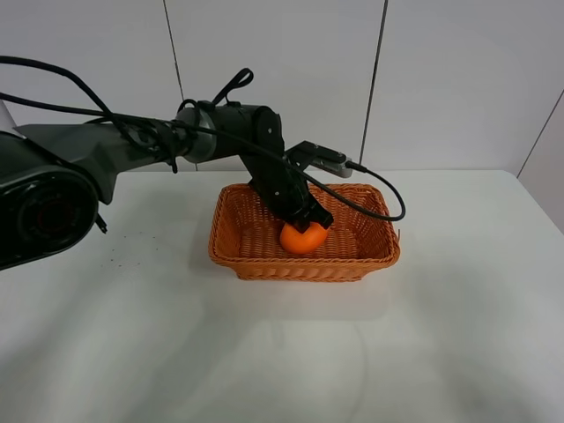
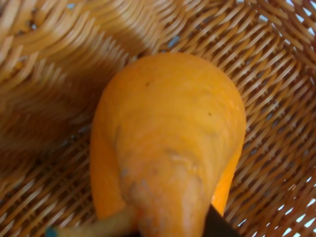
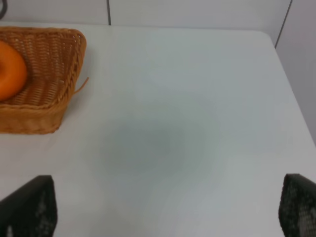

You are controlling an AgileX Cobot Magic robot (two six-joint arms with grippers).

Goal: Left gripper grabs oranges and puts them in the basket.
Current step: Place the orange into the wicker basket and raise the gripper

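Note:
The orange (image 1: 304, 237) is inside the woven wicker basket (image 1: 308, 266), low over its floor near the middle. My left gripper (image 1: 307, 222) reaches down into the basket from the left and is closed around the top of the orange. In the left wrist view the orange (image 2: 168, 138) fills the frame with its knob end nearest, the basket weave (image 2: 276, 74) is close behind it, and a dark finger (image 2: 217, 228) shows at its edge. My right gripper (image 3: 165, 200) is open and empty over bare table, to the right of the basket (image 3: 54, 54), where the orange (image 3: 10, 71) also shows.
The basket stands on a white table (image 1: 458, 335) near its back middle. A white panelled wall (image 1: 441, 79) rises behind. A black cable (image 1: 383, 189) from the left arm loops over the basket's right rim.

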